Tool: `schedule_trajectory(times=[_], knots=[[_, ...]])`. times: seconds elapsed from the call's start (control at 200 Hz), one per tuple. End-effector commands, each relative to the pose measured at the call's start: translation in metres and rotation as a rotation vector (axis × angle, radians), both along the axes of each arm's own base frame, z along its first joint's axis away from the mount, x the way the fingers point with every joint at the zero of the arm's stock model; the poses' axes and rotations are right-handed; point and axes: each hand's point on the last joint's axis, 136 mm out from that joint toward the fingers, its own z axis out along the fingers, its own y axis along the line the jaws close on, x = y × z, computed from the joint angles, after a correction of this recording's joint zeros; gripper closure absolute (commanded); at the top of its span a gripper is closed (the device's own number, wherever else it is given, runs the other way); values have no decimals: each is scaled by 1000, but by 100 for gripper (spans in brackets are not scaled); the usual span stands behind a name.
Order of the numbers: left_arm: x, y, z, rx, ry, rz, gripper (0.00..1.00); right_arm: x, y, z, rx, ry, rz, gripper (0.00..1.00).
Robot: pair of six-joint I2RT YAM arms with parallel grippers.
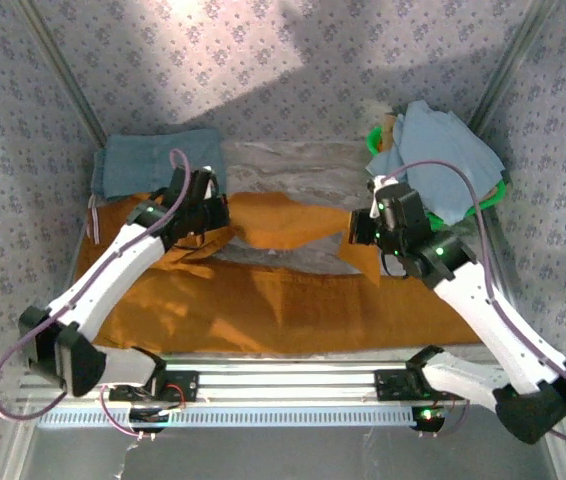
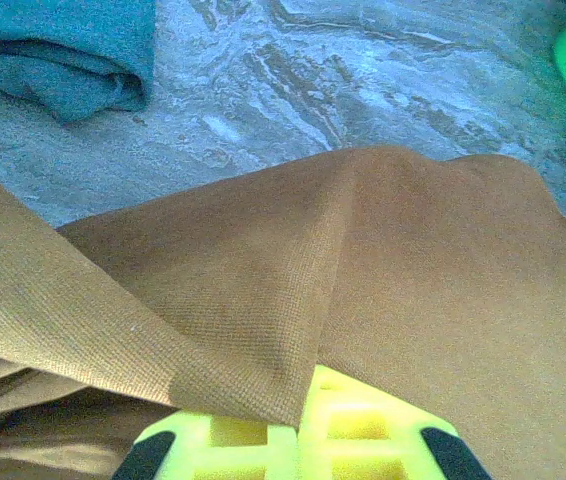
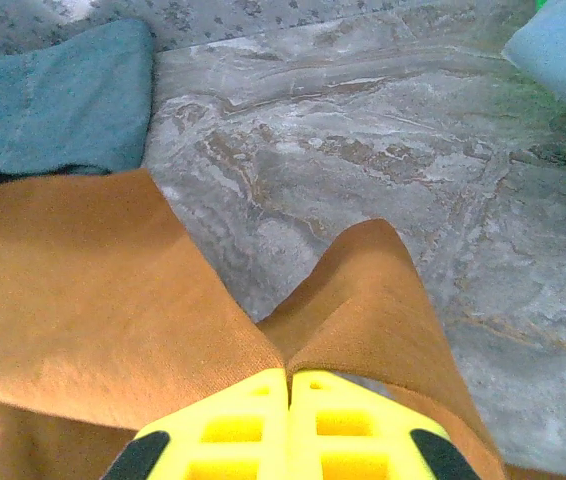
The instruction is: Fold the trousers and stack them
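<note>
Two pinches | left gripper point(image 2: 298, 428), right gripper point(image 3: 288, 388) clamped on trousers point(image 1: 263, 300) (fine-ribbed, tented)

**Marbled worktop and the cloths on it**

The grey marbled worktop point(image 1: 293, 165) carries the rust-orange trousers point(image 1: 293, 300), spread wide over its near part. Beyond the trousers, to the left, a folded grey-blue denim pair point(image 1: 158, 160) lies just beside them. Beyond them to the right stands a green basket point(image 1: 374, 137), heaped with a pale blue garment point(image 1: 443, 150).
</note>
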Motion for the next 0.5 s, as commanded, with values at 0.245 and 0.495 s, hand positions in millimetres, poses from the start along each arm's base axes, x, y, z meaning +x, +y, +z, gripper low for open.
schedule_trajectory(times=[0.245, 0.495], knots=[[-48, 13, 15, -45, -24, -65, 100, -93, 3, 5, -94, 39, 192, 100], [-29, 11, 3, -2, -33, -81, 100, -94, 16, -12, -75, 135, 256, 100]])
